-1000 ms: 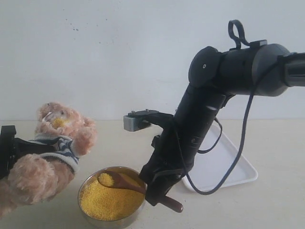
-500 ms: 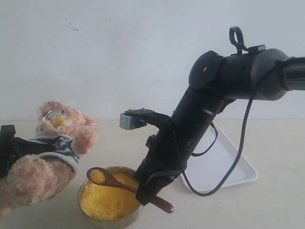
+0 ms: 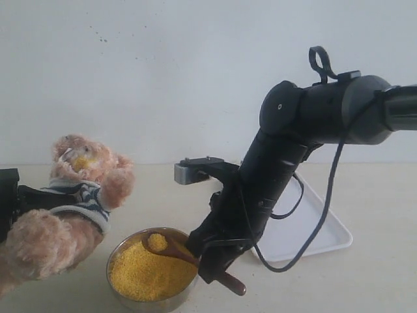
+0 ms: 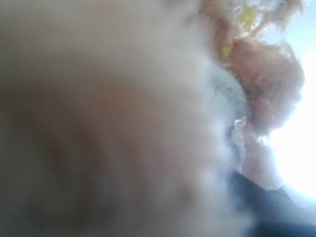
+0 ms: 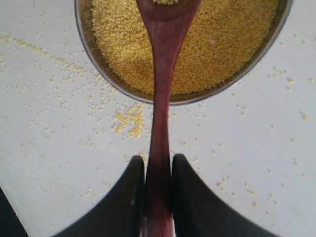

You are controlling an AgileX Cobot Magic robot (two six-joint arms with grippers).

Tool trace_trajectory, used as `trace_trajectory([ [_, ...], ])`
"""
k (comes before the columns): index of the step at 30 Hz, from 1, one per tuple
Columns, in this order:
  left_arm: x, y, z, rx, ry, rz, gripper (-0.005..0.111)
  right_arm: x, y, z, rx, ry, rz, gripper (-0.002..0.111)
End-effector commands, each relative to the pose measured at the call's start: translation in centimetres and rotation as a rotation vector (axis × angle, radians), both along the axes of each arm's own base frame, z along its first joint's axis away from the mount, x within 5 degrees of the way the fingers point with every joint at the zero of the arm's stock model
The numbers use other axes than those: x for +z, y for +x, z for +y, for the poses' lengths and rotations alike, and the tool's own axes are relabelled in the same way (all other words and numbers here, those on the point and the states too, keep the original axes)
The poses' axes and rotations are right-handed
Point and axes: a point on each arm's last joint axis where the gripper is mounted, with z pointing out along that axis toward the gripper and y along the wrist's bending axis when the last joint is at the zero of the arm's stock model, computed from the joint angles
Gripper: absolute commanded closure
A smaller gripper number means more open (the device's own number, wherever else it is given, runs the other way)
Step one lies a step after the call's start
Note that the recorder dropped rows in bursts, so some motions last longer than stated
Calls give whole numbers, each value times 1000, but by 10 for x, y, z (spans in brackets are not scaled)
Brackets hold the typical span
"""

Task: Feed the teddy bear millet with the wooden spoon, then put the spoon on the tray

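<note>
My right jaws clamp the wooden spoon [image 3: 171,248] by its handle, scoop level over the millet [image 3: 140,277] so nothing spills, while my left jaws clasp the teddy bear [image 3: 71,202] at left, leaning toward it.

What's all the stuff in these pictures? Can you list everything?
fluffy light-brown teddy bear in a striped shirt: one, left side
round metal bowl: one, silvery, front, beside the bear
millet: yellow, fills the bowl, small heap on the spoon
dark reddish-brown wooden spoon: one, over the bowl
flat white rectangular tray: one, right side
spilled grains: many, yellow, on the table near the bowl
table: one, beige
left gripper: black, holding the bear
right gripper: black, shut on the spoon handle
</note>
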Motion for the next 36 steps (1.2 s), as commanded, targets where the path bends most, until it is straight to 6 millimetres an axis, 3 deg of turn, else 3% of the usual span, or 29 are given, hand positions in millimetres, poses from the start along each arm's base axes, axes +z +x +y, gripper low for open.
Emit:
trace_trajectory([
  [1, 3, -1, -1, 0, -34, -18, 103, 1, 2, -4, -35, -7, -56, 109],
  [3, 3, -1, -1, 0, -34, -18, 103, 0, 3, -6, -71, -42, -42, 109],
  [5, 3, -1, -1, 0, -34, -18, 103, -1, 1, -8, 9, -51, -66, 109],
  [8, 3, -1, -1, 0, -34, -18, 103, -4, 7, -14, -165, -133, -67, 109],
  [11, 3, -1, -1, 1, -38, -13, 103, -2, 2, -12, -48, -98, -56, 109],
  [16, 1, -4, -1, 9, -58, 24, 103, 0, -5, -13, -21, -103, 9, 109],
  [20, -10, -29, -9, 12, -86, 113, 103, 12, -6, -12, -26, -81, 14, 109],
  [22, -10, -41, -12, 12, -89, 132, 103, 26, -12, -9, 59, -4, -7, 109],
  [27, -4, -67, -20, -11, -73, 129, 103, 53, -17, -16, -16, 1, -73, 109],
  [32, -9, -91, -27, -94, -20, 171, 103, 74, -21, -19, -48, 42, -144, 109],
  [36, -12, -98, -29, -83, -28, 198, 103, 83, -20, -17, -90, 69, -150, 109],
])
